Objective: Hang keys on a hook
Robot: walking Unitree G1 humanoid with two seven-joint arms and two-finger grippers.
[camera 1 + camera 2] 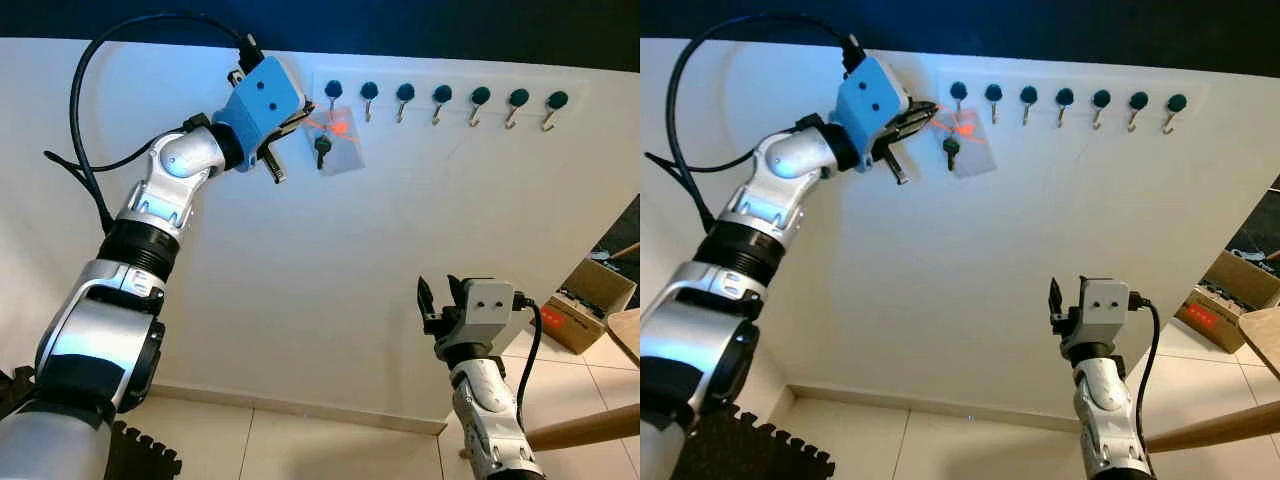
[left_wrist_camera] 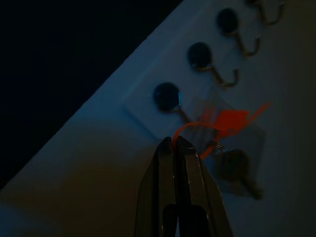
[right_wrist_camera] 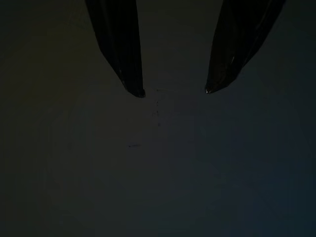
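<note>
right pincer (image 1: 437, 297) low near wall, fingers spread, empty. left pincer (image 2: 174, 143) raised, clenched on orange tag (image 2: 232, 121) of keys (image 1: 322, 150), which hang at leftmost hook (image 1: 333, 92) of rack.

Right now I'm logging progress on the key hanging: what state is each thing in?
Left gripper: raised at the hook rail, shut on the orange tie.
Keys: hanging below the leftmost hook, with a clear tag.
Leftmost hook: orange tie at it.
Other hooks: bare.
Right gripper: open, low, empty.
</note>
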